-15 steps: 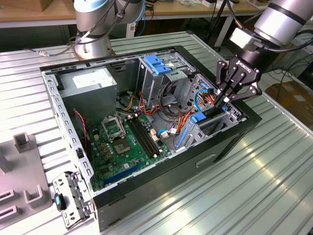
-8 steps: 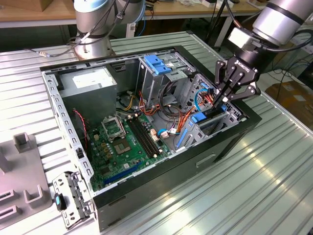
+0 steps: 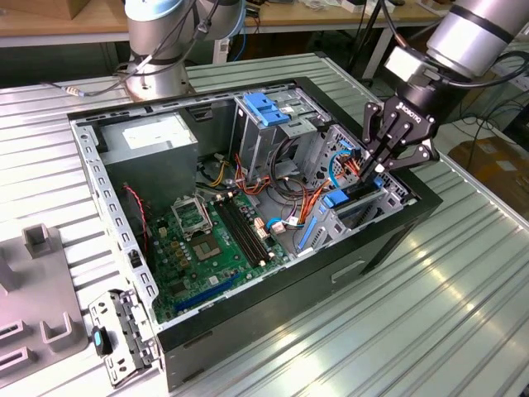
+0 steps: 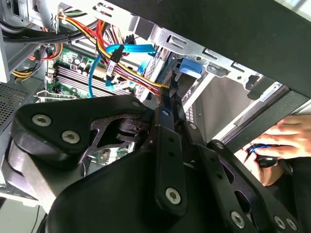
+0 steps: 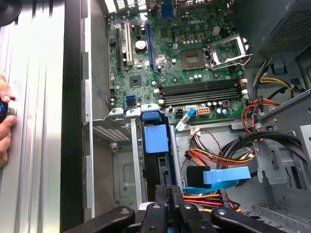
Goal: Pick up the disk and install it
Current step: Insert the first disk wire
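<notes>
In the exterior view, nearest to the camera, a loose metal bracket (image 3: 124,337) with a small blue clip lies on the ribbed table (image 3: 397,314), just beside the near left corner of the open computer case (image 3: 273,318). Inside the case the green motherboard (image 3: 207,240) lies flat on the floor, and further to the right the gripper (image 3: 368,175) reaches down into the drive bay (image 3: 351,217) at the case's right side. Its fingers (image 4: 167,114) are nearly closed, and they pinch the top edge of the disk (image 5: 156,145), which stands on its edge in the slot of the bay with its blue carrier rail (image 3: 339,198) showing; I judge that the disk is partly inserted. The disk is probably stiff and rather heavy for its size, with smooth metal sides that can slip, and it does not like shocks, so the plastic carrier edges seem the best place to hold it. Most of the disk's body is hidden by the bay walls and by the gripper, so how deep it sits I cannot tell. The label is not to be seen. Further back a blue-handled bracket (image 3: 266,107) sits on the grey cage, and bundles of cables (image 3: 302,198) lie between. A person's hand (image 4: 279,141) rests outside the case wall.
</notes>
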Robot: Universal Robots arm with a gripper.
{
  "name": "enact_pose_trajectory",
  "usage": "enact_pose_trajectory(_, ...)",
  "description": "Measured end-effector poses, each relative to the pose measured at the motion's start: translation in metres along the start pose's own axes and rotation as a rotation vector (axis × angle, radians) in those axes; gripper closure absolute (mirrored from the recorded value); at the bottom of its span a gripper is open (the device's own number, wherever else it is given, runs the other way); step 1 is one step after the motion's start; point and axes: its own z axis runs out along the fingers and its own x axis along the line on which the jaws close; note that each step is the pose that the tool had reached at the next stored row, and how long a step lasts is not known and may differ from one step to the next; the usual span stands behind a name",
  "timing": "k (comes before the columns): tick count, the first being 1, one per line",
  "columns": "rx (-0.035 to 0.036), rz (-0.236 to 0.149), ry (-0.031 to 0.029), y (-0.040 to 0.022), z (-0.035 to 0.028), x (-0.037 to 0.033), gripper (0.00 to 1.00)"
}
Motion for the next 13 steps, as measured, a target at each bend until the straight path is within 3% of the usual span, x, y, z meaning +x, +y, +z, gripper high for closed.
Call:
enact_pose_trajectory(3, -0.0053, 0.007, -0.0015, -0.0023, -0.0005, 0.0002, 0.84)
enact_pose_trajectory(13, -0.0063, 0.008, -0.0015, -0.0036, 0.0036, 0.0007, 0.84)
